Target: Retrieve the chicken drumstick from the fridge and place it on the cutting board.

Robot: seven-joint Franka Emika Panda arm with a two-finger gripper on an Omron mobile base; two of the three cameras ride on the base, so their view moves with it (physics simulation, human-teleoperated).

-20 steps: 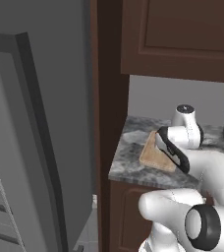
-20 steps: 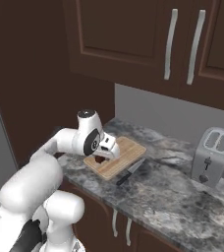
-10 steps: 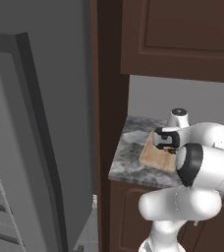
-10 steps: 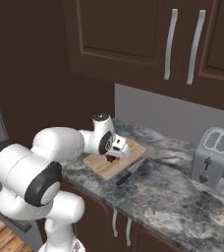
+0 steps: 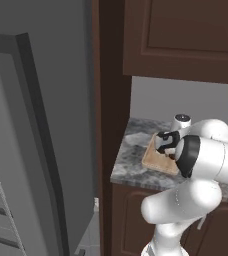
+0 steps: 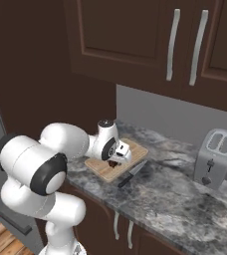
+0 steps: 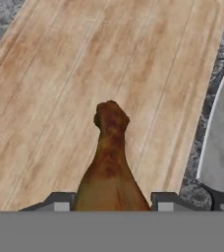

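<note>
Brown chicken drumstick [image 7: 110,162]: clenched in gripper [image 7: 109,201] above the tan wooden cutting board [image 7: 60,74]; lower mid-board, clear of the steel knife [image 7: 217,142], before letting go.

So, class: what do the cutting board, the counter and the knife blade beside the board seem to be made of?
Cutting board: light wood, matte, with visible grain lines. Counter: likely polished stone such as granite, mottled grey and glossy. Knife blade: probably steel, smooth pale grey.
</note>
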